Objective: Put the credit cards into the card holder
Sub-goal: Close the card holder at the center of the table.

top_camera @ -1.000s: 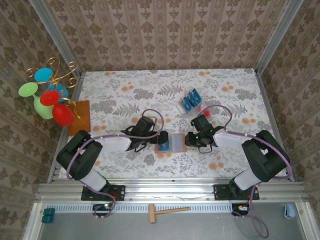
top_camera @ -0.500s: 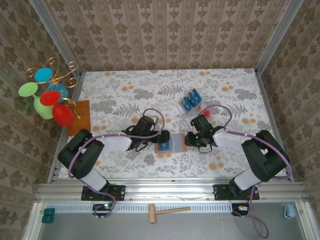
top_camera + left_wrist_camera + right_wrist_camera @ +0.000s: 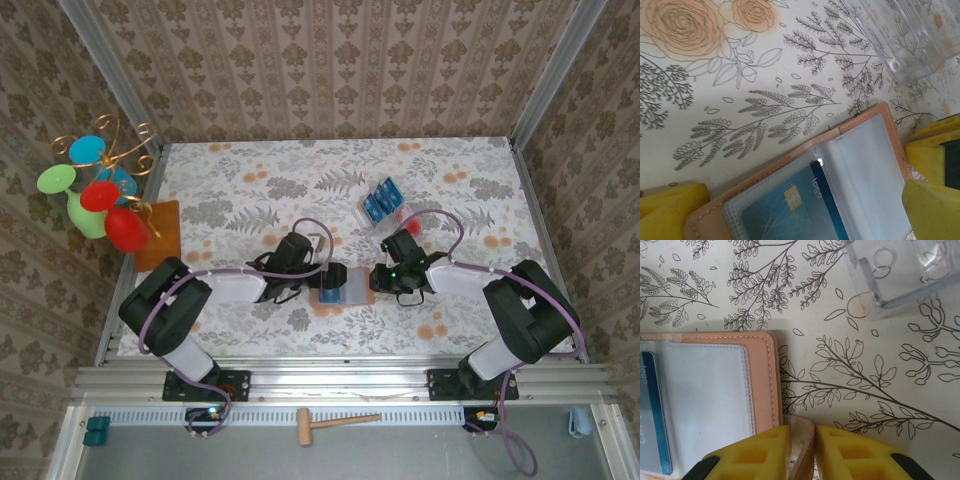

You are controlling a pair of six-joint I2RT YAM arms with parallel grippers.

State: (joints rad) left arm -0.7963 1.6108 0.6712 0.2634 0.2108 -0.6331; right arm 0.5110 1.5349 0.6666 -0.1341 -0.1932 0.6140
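Overhead and up close: from above and behind me, the fixed camera looks down on the whole table [image 3: 230, 170]. My two wrist cameras hang close over it, facing down from opposite sides, and all three views share the open card holder [image 3: 345, 290] and the clear tray [image 3: 383, 205].

Floral-patterned table [image 3: 250, 190], inspected.
Open card holder [image 3: 348, 289] lay front centre; clear tray [image 3: 397, 217] behind it; orange mat [image 3: 163, 232] at left edge.
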